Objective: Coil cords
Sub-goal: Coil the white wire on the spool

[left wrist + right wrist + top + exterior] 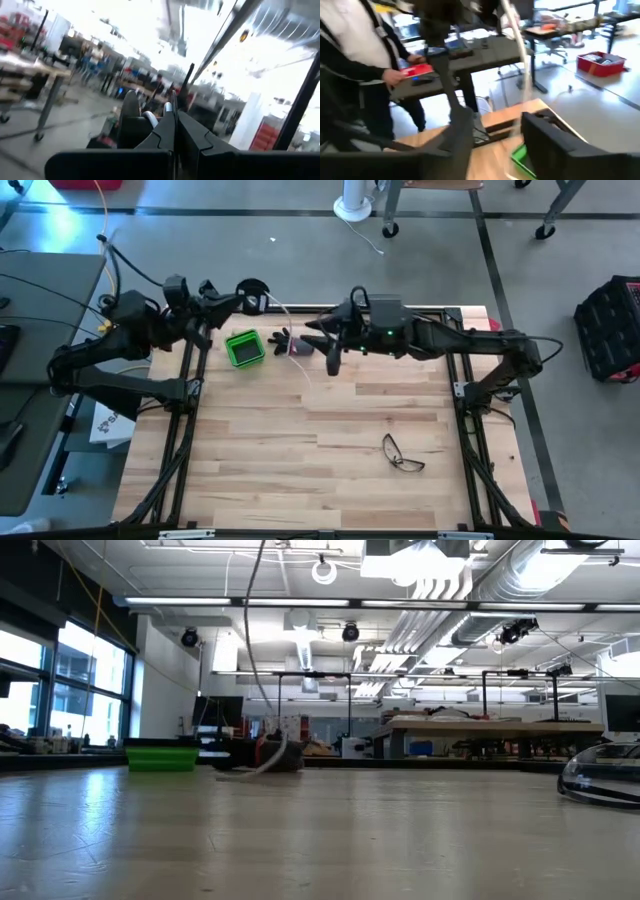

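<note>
White and thin, the flexible cord (pixel 283 313) is seen arching from the small round black reel (pixel 251 293) held up at the far edge of the pale wooden worktop (pixel 320 440), down toward the dark clutter beside the square green plastic tray (pixel 243 347). The reel is clamped in the fully closed left end effector (pixel 244 299), raised above the far left of the worktop. The right end effector (pixel 325 348) is held well above the worktop near the cord's lower end, its fingers spread apart with nothing visibly between them. For a tidy coil, the reel would best be kept steady and the loose cord gathered close to it, tension being kept gentle so kinks are avoided. A pair of clear safety glasses (pixel 402 454) lies well apart.
</note>
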Robot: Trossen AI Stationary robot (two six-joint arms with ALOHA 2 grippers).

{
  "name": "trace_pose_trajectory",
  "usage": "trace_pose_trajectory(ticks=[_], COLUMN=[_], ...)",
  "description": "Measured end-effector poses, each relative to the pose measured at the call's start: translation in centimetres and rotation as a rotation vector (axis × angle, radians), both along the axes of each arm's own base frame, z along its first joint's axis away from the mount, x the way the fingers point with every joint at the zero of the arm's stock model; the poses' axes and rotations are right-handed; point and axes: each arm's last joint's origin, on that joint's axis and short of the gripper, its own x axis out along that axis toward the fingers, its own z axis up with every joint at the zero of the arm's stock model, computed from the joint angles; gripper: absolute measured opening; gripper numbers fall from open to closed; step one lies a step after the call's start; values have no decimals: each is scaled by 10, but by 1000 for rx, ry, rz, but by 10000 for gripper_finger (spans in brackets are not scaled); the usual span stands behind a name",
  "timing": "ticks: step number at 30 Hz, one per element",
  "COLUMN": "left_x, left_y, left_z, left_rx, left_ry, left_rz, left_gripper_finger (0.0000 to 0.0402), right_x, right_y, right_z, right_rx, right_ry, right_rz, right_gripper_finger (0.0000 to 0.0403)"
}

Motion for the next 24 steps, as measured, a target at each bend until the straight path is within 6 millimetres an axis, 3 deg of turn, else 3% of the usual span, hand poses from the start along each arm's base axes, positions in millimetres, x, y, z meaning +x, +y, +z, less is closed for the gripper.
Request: trace_pose_trajectory(ticks=[3,7,11,16,24], left_x=[2,4,8,14,13], left_y=[0,0,1,1,1], left_z=[2,2,5,7,9], left_rx=[-18,-48,-72,-68,-74], left_ry=[-35,-52,-96,-133,-164], left_rz=[-12,-25,-40,-66,-64], left_gripper_finger=[0,0,0,0,0], right_x=[1,1,5,17,18], right_y=[-2,-6,-6,-6,-6], right_z=[-1,5,5,-9,-9], right_rx=[6,30,30,22,12], right_ry=[-2,-69,-95,-56,-64], right_rz=[-42,-42,-37,-36,-51], right_gripper_finger=[217,238,227,203,186])
